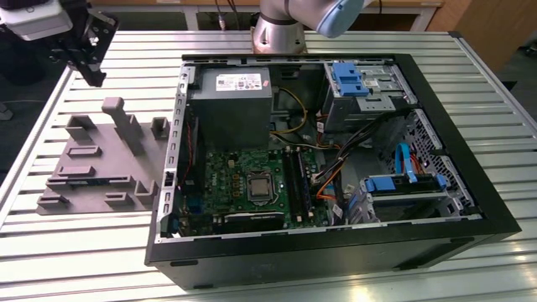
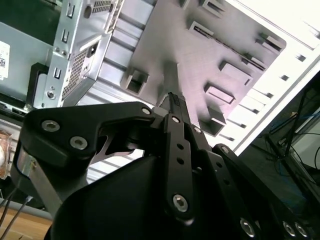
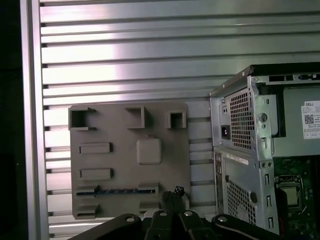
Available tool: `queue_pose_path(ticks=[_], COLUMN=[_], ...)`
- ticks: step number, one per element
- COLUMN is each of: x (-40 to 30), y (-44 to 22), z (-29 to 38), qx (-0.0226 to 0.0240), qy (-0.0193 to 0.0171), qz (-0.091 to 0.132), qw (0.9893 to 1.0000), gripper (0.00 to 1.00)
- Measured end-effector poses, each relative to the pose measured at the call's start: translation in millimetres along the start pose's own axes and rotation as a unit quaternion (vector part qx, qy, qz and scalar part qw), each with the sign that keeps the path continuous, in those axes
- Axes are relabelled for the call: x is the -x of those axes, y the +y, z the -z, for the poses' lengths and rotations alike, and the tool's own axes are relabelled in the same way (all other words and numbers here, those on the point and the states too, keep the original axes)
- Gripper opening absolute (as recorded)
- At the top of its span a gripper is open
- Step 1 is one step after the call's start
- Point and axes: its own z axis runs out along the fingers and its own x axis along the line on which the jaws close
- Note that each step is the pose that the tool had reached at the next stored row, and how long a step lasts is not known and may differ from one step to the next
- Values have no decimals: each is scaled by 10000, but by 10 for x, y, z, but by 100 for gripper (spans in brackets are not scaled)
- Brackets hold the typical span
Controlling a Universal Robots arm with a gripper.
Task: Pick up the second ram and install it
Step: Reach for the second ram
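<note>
I work over a slatted metal table that spans most of the exterior view. Behind it stands a wooden bench on white legs, with a wood panel at the exterior view's right. The floor beyond the table's edge is dark. In the second wrist view, strong light washes the slats white.

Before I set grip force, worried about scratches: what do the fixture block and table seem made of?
Fixture block: probably matte grey plastic; dull, even colour, moulded pockets. Table: bare metal, likely aluminium; ribbed slats with bright sheen.
</note>
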Motion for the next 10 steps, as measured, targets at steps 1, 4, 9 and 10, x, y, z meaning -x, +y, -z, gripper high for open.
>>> queue_pose_path(ticks=[1, 4, 9, 10], x=[-30, -142, -344, -374], y=[-20, -69, -144, -162], z=[0, 0, -1, -2], qx=[0, 0, 0, 0], qy=[0, 0, 0, 0], qz=[-1, 0, 0, 0], qw=[10000, 10000, 10000, 10000], gripper=[11, 11, 11, 11])
